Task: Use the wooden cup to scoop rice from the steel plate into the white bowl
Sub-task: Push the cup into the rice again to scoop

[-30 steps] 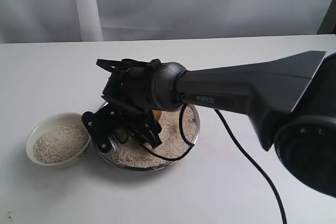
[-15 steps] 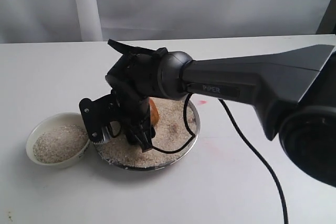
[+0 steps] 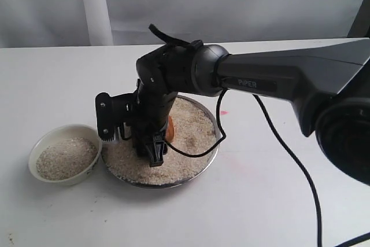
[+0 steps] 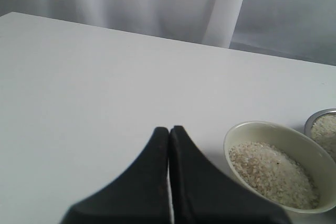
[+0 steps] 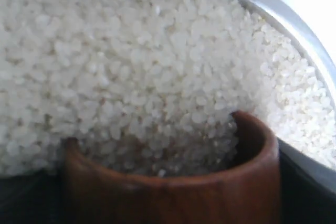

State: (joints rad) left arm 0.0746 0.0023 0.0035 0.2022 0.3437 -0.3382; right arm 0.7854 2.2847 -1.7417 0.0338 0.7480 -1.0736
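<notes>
Our right fingers [image 3: 154, 147] are clamped on either side of the wooden cup [image 5: 173, 192], down inside the steel plate [image 5: 273, 9]. The cup is tipped low into the rice [image 5: 131, 66], its mouth facing the heap, and we see grains lying inside it. Rice covers nearly the whole plate up to the rim. A black cable [image 3: 202, 151] loops from the right wrist over the plate's edge.

Our left fingers [image 4: 163, 140] are pressed together with nothing between them, above the bare desk [image 4: 79, 77]. Near them stands the white bowl [image 4: 286, 139], partly filled with rice. In the exterior view the bowl sits just beside the plate on its left; we cannot tell whether the two touch.
</notes>
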